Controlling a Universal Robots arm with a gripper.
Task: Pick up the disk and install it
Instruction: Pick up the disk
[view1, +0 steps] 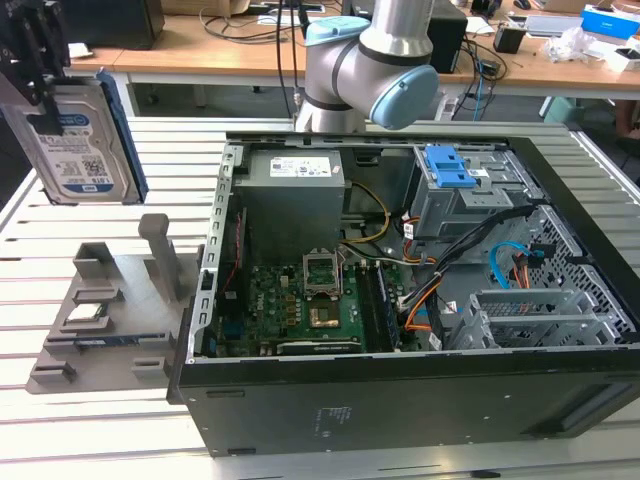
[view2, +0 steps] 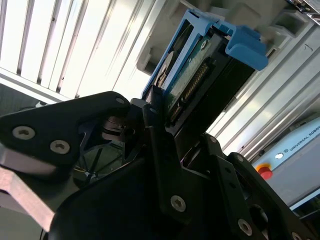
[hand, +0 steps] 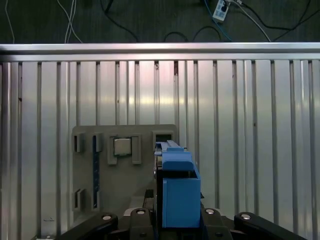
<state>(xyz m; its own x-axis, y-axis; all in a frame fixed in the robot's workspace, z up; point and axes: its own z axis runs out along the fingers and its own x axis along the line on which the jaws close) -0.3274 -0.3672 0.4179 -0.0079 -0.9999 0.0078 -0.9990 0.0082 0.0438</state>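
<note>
- Disk (view1: 80, 140) is in the air at the upper left of the exterior view. It hangs on edge with the label facing out, above and apart from the grey fixture tray (view1: 110, 330).
- Gripper (view1: 42, 90) is clamped on it. In the second wrist view the black fingers (view2: 155, 130) pinch the drive body from both sides, and the blue bracket (view2: 240, 42) pokes out past them.
- Open PC case (view1: 400, 400) sits centre-right, well apart from the disk. The drive cage (view1: 455, 205) with its blue latch (view1: 447, 168) is at the case's upper right.
- Risk: the grip looks close to one end, so most of the drive overhangs. A quick swing could pivot or slip it.
- Risk: cables (view1: 450, 280) run just beside the cage and could snag the bracket.
- Risk: any tilt against the cage and it jams, since the bracket is only plastic.
- Risk: the processor chip (hand: 122, 146) sits in the tray under the disk, so a drop lands on it.
</note>
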